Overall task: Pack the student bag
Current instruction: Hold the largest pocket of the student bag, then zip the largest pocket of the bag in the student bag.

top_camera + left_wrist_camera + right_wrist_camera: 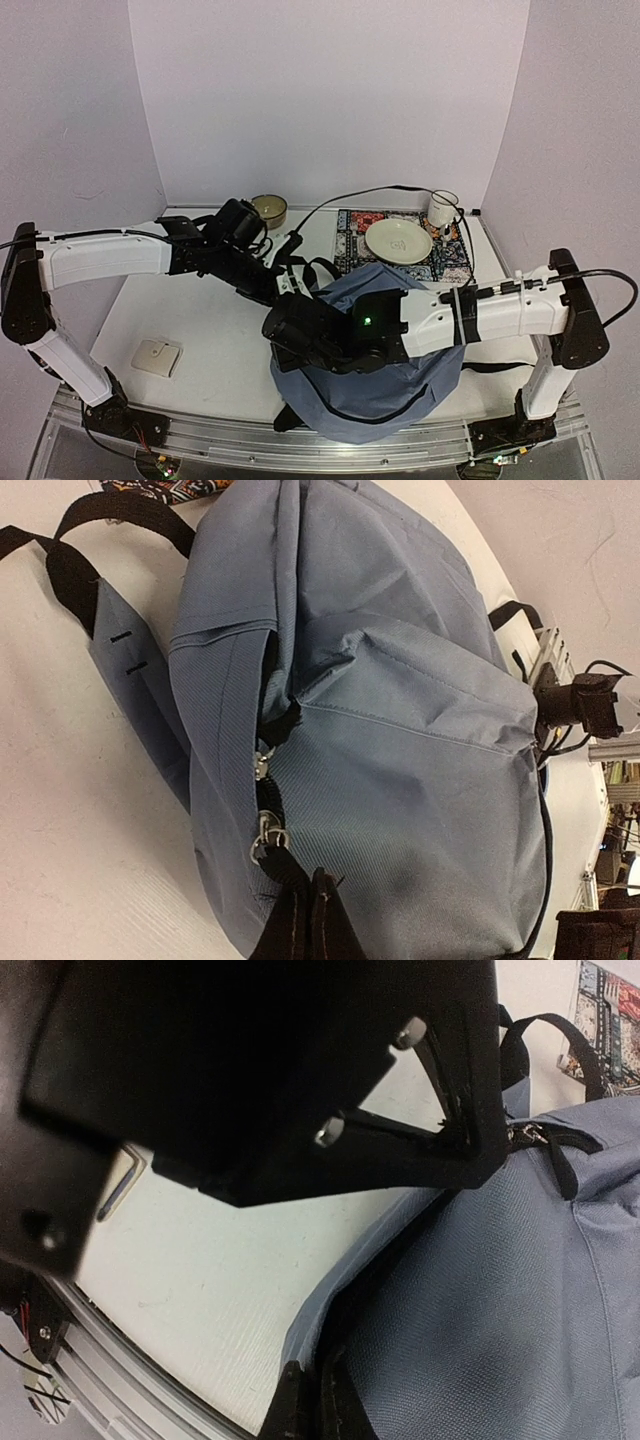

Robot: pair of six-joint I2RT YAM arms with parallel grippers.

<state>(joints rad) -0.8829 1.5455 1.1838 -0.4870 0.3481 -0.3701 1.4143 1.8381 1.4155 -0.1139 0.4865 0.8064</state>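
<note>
The student bag [375,400] is a blue-grey backpack lying at the table's front middle, with black straps [70,550] towards the back. My left gripper [288,284] is at its back left corner. In the left wrist view the left gripper [305,920] is shut on a black zipper pull [275,865] that hangs from the metal sliders [265,830]. My right gripper [292,335] is at the bag's left edge. In the right wrist view the right gripper [312,1405] is shut on the bag's opening rim [330,1310], beside the dark lining.
A patterned mat [352,238] at the back holds a pale plate [398,240]. A white cup [441,208] stands at the back right and a small bowl [268,210] at the back middle. A small white object [157,357] lies front left. White walls close in three sides.
</note>
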